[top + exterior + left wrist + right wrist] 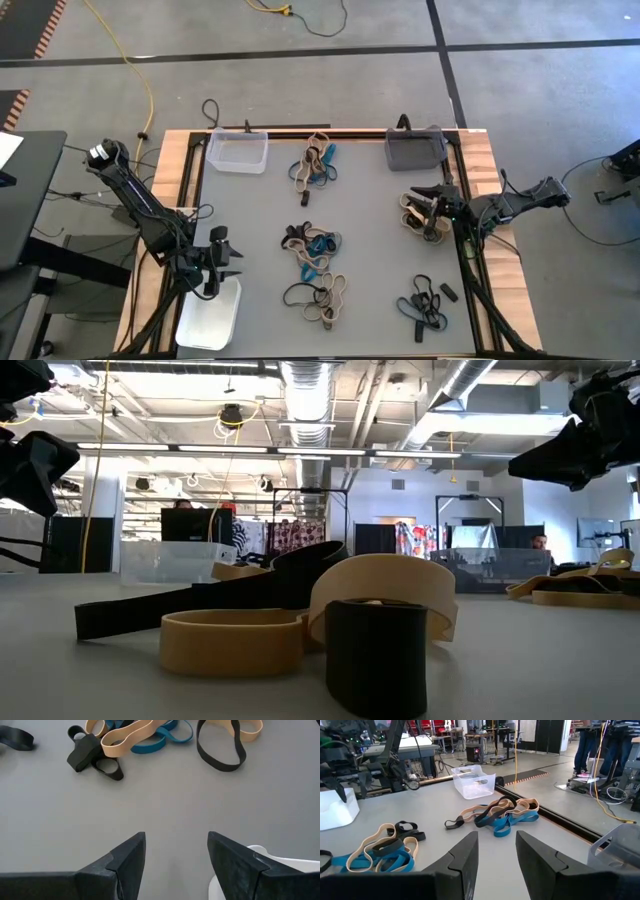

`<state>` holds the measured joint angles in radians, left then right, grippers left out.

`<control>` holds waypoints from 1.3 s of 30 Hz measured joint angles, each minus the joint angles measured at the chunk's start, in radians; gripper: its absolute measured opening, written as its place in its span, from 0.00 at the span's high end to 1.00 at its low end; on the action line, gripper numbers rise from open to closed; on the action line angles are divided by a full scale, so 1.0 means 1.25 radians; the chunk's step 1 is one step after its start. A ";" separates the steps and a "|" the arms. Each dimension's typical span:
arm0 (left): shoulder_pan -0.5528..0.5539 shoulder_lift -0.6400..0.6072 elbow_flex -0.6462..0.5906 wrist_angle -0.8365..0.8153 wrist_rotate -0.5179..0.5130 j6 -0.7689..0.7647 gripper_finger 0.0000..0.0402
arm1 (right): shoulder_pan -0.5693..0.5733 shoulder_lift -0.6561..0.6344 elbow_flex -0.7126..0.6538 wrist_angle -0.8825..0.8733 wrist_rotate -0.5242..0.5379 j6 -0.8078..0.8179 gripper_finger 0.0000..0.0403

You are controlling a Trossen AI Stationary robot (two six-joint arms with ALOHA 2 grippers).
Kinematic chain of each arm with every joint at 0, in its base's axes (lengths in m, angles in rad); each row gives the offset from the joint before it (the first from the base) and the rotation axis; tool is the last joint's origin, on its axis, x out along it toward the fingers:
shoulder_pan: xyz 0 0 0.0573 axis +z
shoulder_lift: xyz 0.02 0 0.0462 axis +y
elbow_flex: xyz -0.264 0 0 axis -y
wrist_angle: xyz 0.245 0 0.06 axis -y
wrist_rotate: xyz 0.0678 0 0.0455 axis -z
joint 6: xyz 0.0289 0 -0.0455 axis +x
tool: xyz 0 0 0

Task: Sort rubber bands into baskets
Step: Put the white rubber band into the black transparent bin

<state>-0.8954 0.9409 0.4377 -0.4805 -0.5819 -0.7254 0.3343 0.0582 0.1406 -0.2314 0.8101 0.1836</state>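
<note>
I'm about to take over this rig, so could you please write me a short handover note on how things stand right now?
Left gripper: fingers open, empty, above the table beside the white basket.
Right gripper: fingers apart, nothing between them, over a tan and black pile of rubber bands near the dark grey basket.
Clear basket: at the far edge.
Other piles: far centre, middle, near centre, near right.
Done: no sorted bands visible in any basket.
Left: sort all piles.
</note>
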 joint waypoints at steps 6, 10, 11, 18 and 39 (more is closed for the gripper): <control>0.000 0.000 0.000 0.000 0.000 0.000 0.49 | 0.001 0.000 0.000 0.000 -0.001 0.024 0.60; 0.000 0.000 0.000 0.000 0.000 0.000 0.49 | -0.004 0.000 0.000 0.020 -0.002 0.069 0.60; 0.000 0.000 0.000 0.000 0.000 0.000 0.49 | -0.005 0.000 0.000 0.042 -0.012 0.069 0.60; 0.000 0.000 0.000 0.000 0.000 0.000 0.49 | -0.013 0.062 0.000 0.429 -0.248 -0.125 0.60; 0.000 0.000 0.000 0.000 0.000 0.000 0.49 | -0.261 0.755 0.503 -0.500 -0.261 0.110 0.60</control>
<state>-0.8954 0.9405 0.4377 -0.4805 -0.5819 -0.7257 0.0077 1.0014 0.7691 -0.8559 0.4836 0.3208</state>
